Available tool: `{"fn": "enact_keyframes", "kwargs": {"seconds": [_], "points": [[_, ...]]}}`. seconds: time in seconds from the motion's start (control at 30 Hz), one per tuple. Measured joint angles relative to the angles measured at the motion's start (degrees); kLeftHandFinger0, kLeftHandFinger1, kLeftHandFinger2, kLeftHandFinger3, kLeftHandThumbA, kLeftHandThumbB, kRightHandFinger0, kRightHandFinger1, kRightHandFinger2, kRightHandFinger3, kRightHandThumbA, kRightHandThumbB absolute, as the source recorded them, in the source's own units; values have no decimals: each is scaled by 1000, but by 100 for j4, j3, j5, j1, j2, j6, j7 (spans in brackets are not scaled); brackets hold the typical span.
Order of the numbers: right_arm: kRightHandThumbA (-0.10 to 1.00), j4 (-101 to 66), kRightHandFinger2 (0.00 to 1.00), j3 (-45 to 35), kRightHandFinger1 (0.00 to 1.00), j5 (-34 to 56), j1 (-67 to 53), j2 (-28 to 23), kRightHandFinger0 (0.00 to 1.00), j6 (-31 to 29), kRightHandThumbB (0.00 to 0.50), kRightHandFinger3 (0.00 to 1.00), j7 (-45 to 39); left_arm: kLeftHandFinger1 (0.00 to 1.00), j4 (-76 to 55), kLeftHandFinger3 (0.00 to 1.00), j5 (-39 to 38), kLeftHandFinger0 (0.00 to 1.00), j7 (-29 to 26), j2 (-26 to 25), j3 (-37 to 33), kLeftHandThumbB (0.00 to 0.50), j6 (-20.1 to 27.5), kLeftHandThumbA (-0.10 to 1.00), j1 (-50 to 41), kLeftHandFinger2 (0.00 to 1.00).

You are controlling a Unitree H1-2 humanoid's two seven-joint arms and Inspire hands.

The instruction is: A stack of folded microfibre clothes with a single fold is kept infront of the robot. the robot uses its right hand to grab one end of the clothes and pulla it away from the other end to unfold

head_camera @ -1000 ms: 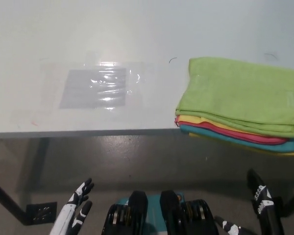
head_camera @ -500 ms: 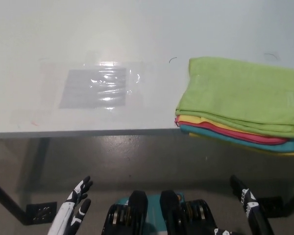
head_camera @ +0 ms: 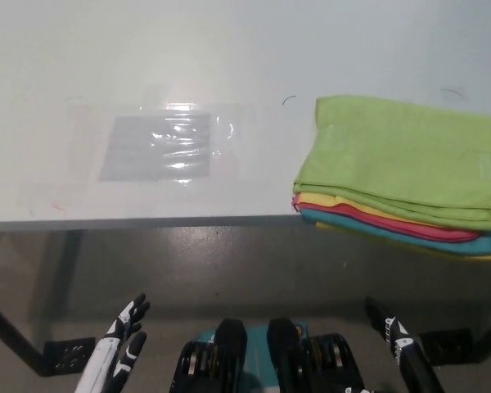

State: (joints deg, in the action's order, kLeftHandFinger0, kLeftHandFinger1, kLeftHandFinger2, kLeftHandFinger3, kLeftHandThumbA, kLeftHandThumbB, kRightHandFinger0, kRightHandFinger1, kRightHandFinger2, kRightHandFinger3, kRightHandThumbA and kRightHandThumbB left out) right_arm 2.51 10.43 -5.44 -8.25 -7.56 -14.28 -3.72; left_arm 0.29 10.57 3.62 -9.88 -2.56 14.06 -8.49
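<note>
Right hand (head_camera: 397,344) has slid leftward along the frame's bottom edge, fingers spread, holding nothing. Cloth stack (head_camera: 405,176) at right remains untouched; unfolding hasn't begun.

the white left hand (head_camera: 119,348) hangs low at the lower left, fingers apart and empty. the black right hand (head_camera: 395,336) hangs low at the lower right, fingers extended, holding nothing.

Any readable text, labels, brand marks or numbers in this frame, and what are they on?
None readable.
White marks on the right hand: too small to read.
Green cloth atop the stack: no label visible.
Clear plastic sheet on the table: no print visible.
</note>
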Motion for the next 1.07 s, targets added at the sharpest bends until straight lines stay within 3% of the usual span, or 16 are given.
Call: {"fn": "enact_keyframes", "kwargs": {"seconds": [0.47, 1.07], "points": [[1000, 5, 1000, 16, 1000, -212, 1, -35, 1000, 185, 292, 1000, -96, 1000, 2, 1000, -2, 1000, 1, 0, -8, 342, -1, 979, -12, 1000], [1000, -52, 1000, 95, 1000, -500, -70, -140, 1000, 409, 210, 1000, -198, 1000, 2, 1000, 19, 1000, 1, 0, -45, 303, 0, 939, -151, 1000]]}}
